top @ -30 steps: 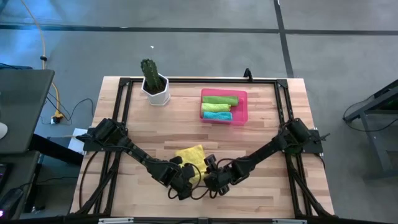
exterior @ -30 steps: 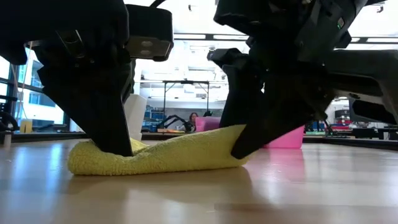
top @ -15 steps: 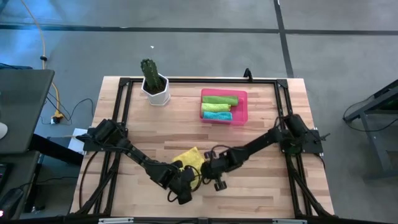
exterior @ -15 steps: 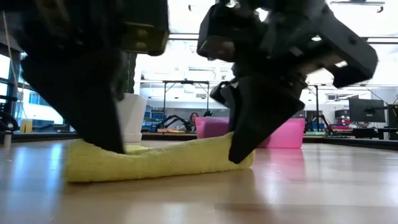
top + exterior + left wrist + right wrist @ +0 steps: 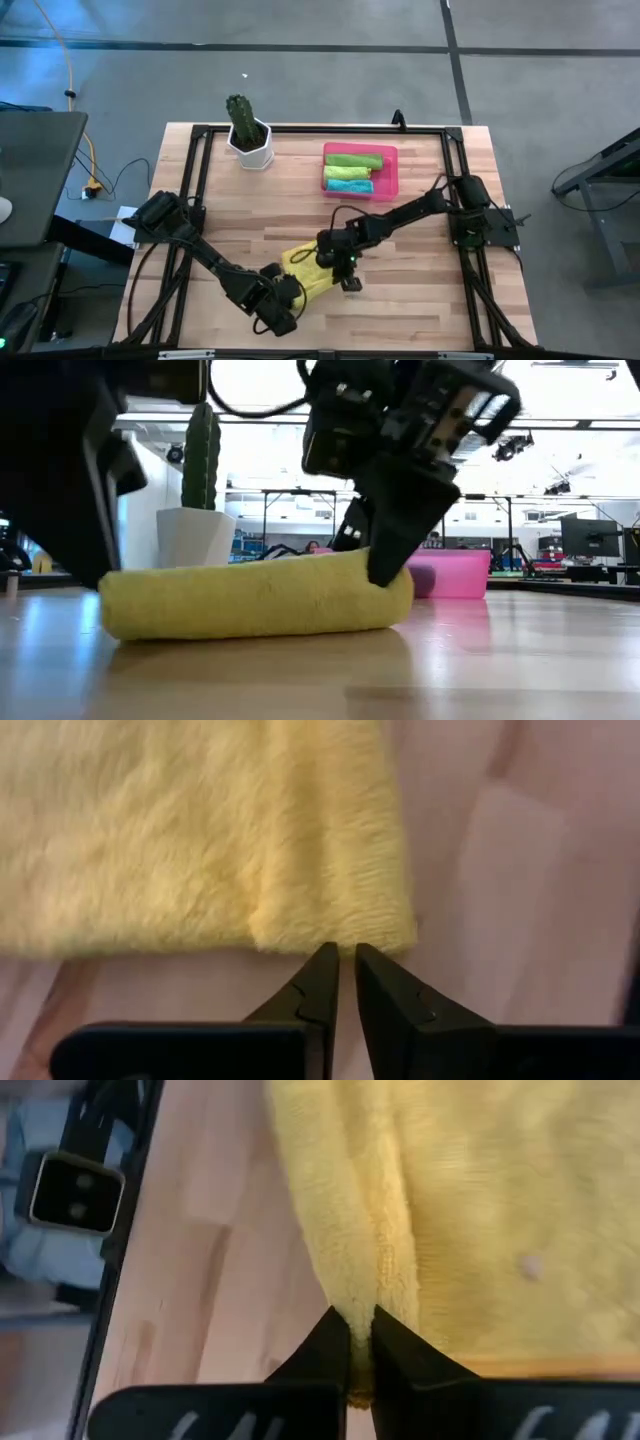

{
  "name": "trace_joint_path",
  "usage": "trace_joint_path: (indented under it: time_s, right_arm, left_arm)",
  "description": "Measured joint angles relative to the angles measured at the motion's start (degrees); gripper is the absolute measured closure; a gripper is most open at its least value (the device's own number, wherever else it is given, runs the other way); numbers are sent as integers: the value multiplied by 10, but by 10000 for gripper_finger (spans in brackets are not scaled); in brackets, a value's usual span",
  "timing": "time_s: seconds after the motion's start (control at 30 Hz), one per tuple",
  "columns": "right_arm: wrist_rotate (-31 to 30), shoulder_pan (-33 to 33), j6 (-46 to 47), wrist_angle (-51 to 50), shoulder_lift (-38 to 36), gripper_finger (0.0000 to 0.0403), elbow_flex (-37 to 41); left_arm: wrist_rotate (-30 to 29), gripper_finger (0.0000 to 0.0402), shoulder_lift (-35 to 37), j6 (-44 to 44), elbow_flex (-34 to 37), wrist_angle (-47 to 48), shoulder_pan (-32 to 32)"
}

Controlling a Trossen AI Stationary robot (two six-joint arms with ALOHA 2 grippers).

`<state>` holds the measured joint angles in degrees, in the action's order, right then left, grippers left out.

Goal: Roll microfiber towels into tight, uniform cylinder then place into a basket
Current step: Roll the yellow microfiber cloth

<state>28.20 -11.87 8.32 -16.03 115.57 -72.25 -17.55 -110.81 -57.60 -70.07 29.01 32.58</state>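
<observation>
At table front-centre, the yellow towel (image 5: 305, 272) is lying half-rolled betw both claws. Right gripper (image 5: 357, 1342) is pinching its folded edge; left gripper (image 5: 343, 978) is sitting nearly closed w/ nothing in it, beside the other end. You're handling soft, light, floppy cloth, so grab at the edges, else it's unrolling

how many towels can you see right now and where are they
4: two green towels and a teal towel rolled in the pink basket, and a yellow towel on the table. Another may be hidden.

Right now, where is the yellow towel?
Seen from above, the yellow towel lies on the table's near middle, between the left gripper and the right gripper, well short of the pink basket.
</observation>
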Motion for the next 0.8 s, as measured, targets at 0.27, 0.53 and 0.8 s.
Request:
trace_joint_path:
  time_s: [0.27,0.53,0.8]
  right_arm:
    - [18,53,57,-16,0,402,0]
    - [-14,62,57,-20,3,403,0]
    - [-8,63,72,-1,45,403,-3]
  left_arm:
    - [-55,371,11,110,-25,5,15]
    - [-180,371,12,205,-43,0,9]
    - [-131,371,-9,212,-38,-5,-31]
